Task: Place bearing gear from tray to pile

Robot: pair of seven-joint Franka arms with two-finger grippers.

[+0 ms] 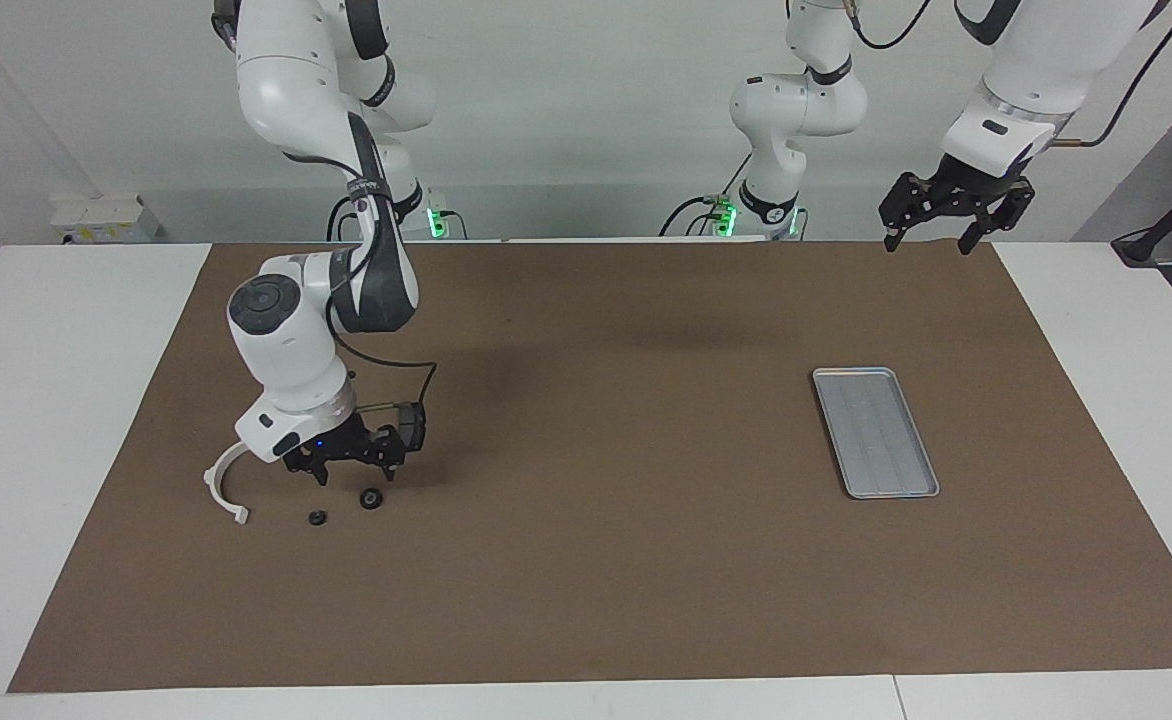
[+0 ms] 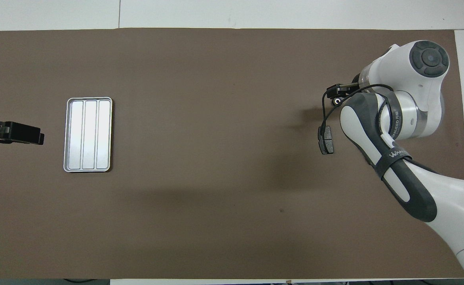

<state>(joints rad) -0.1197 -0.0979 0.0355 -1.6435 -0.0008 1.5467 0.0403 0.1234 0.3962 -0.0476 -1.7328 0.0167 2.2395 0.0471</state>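
My right gripper (image 1: 354, 473) hangs just above the brown mat (image 1: 606, 560) at the right arm's end of the table, fingers spread apart and holding nothing. Directly below it, a little farther from me than the fingertips, the bearing gear (image 1: 371, 498) lies on the mat, clear of my fingers. It is a small, dark, round piece, nearly black, squat like a thick washer, with a paler spot at its middle that looks like a bore; I cannot make out any teeth on it.

Close beside it, toward the end of the table, lies a second small dark round part (image 1: 317, 518), slightly smaller. Next along is the white half-ring bracket (image 1: 218, 487), a thin curved arc with short tabs at its ends, partly covered by my wrist. A dark grey brake pad (image 2: 326, 139) lies nearer to me than the gear, seen best from overhead; in the facing view my wrist cable crosses in front of it. These parts sit near one another as a loose group.

The silver tray (image 1: 875, 432) rests well apart from them, toward the left arm's end of the mat, a flat rectangle with rounded corners and lengthwise ridges, with nothing in it.

My left gripper (image 1: 932, 241) waits raised over the left arm's end of the mat, its fingers apart and empty.
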